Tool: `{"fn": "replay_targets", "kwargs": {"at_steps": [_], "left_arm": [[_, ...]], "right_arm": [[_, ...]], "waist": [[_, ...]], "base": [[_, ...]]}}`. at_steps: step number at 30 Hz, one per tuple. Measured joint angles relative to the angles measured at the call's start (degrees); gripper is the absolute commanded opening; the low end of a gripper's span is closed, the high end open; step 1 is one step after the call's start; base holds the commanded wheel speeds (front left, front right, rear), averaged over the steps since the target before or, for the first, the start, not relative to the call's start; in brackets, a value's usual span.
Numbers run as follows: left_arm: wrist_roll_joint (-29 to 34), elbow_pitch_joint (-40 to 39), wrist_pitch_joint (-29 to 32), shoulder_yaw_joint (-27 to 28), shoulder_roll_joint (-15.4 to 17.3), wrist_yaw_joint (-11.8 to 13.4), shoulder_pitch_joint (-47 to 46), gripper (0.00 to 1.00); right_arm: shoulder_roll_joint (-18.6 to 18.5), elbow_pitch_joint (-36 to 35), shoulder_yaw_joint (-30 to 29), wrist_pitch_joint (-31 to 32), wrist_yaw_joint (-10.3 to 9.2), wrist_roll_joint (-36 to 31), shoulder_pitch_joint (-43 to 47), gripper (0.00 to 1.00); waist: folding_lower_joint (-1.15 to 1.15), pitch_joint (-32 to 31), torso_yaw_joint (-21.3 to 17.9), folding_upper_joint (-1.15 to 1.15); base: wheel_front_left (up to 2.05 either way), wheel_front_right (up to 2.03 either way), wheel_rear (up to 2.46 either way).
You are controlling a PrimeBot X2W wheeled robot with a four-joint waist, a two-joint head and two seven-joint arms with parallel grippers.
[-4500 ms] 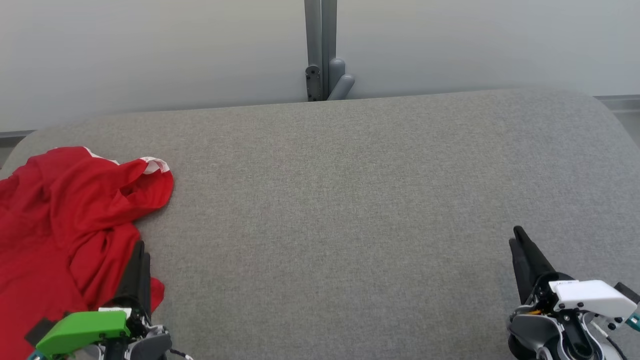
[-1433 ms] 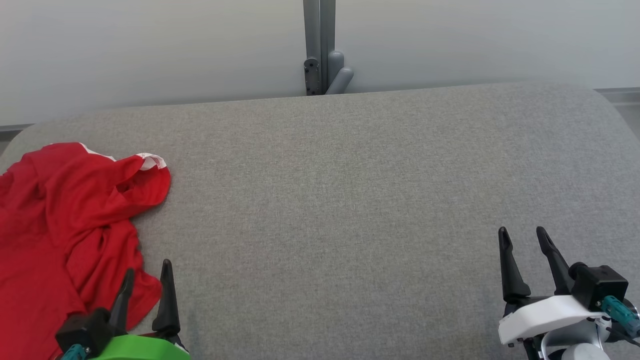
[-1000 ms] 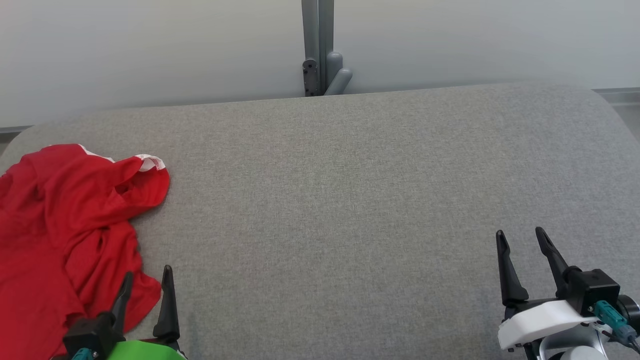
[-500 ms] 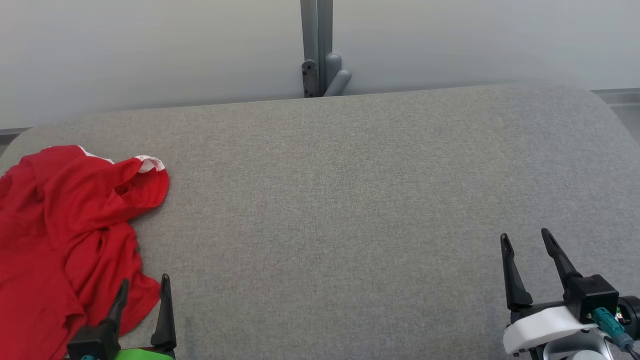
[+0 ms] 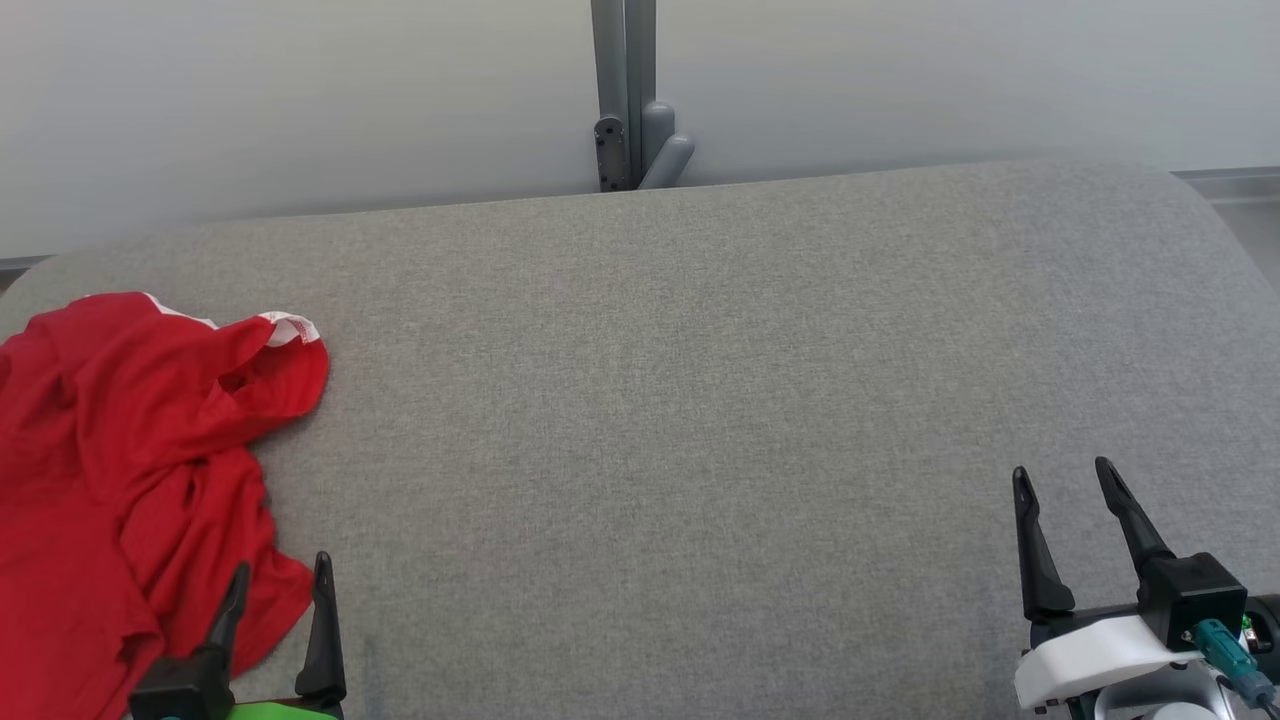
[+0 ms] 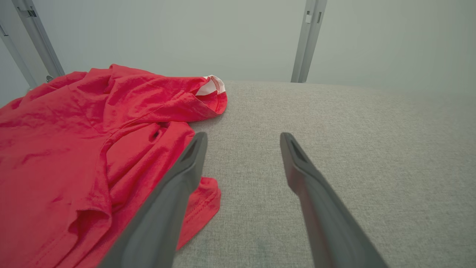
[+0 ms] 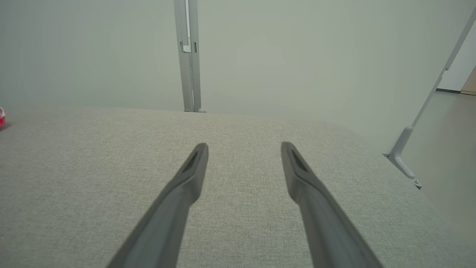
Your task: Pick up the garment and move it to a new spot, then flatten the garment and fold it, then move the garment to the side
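Compared with a few seconds ago, both pincers are now standing differently. The left pincer (image 5: 282, 562) was lying with its fingers together over the near hem of the red garment (image 5: 130, 470). Now it is standing drawn back toward the robot, fingers wide apart and holding nothing. In the left wrist view, one finger is crossing over the hem while the other is pointing over bare cloth. I cannot tell whether the first one is touching the fabric. The right pincer (image 5: 1061, 467) was also closed and turned. It is now spread apart and empty, far to the right of the grey post (image 5: 622, 90) and near the robot's side of the desk (image 5: 650, 400).

The garment itself is lying almost as before; the small shift is coming from the camera. It is sitting crumpled far to the left of the post, with its white-lined collar (image 5: 290, 328) turned toward the post. So I am judging that no grip is being made yet and the first pick-up is still waiting.

The garment is running out of the head view on the side away from the post, close to the desk's rounded corner. I cannot tell if it is hanging over that edge. In front of the post a wide bare surface is lying free, giving good room for spreading and folding.
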Motion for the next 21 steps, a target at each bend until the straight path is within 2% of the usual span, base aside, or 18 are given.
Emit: {"fn": "replay_targets", "kwargs": {"at_steps": [13, 21], "left_arm": [[-0.4, 0.3, 0.0, -0.2, -0.2, 0.0, -0.1, 1.00], [-0.5, 0.4, -0.1, -0.3, -0.4, 0.0, -0.8, 1.00]], "right_arm": [[0.0, 0.3, 0.5, 0.0, 0.00, 0.8, 0.0, 1.00], [0.0, 0.3, 0.9, 0.0, 0.00, 1.2, 0.8, 1.00]], "waist": [[0.00, 0.1, -0.2, 0.00], [0.00, -0.3, 3.4, 0.00]], "base": [[0.00, 0.00, 0.00], [0.00, 0.00, 0.00]]}}
